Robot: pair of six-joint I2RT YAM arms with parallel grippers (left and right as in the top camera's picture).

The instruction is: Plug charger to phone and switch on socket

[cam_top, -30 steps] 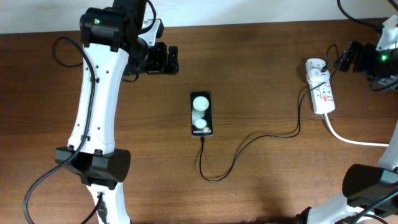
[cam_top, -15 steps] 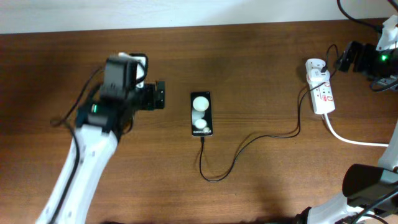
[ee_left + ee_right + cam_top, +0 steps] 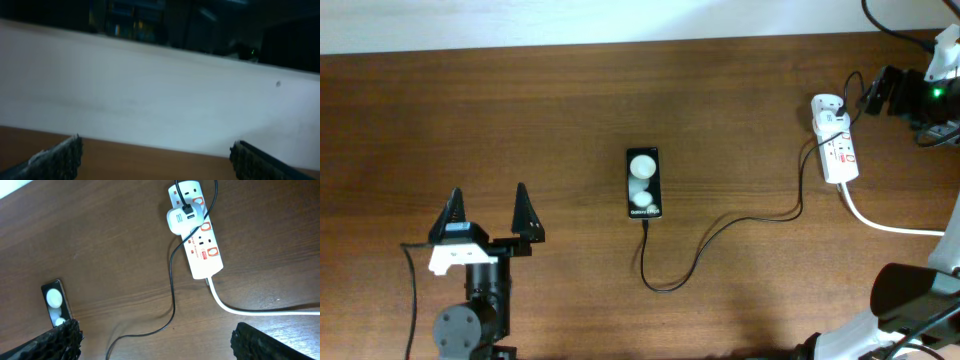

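The black phone [image 3: 643, 183] lies flat at the table's middle, its lettered end toward the front. The thin black charger [image 3: 720, 225] runs from that end in a loop and on to the white adapter [image 3: 180, 219] in the socket [image 3: 835, 150]; whether its tip is seated I cannot tell. My left gripper [image 3: 487, 197] stands open at the front left, far from the phone, and its wrist view shows only its fingertips [image 3: 55, 160], table edge, wall and the dark room beyond. My right gripper [image 3: 878, 92] hovers open beside the socket [image 3: 200, 235], with the charger [image 3: 172, 290] and phone [image 3: 55, 302] below it.
A thick white cord [image 3: 890, 225] leaves the socket toward the right edge. The right arm's base [image 3: 910, 295] sits at the front right corner. A white wall [image 3: 160, 95] runs along the table's far edge.
The left arm has swung back from beside the phone to the front left of the table, its open gripper now pointing at the far wall. The right arm, phone and charger have not moved.
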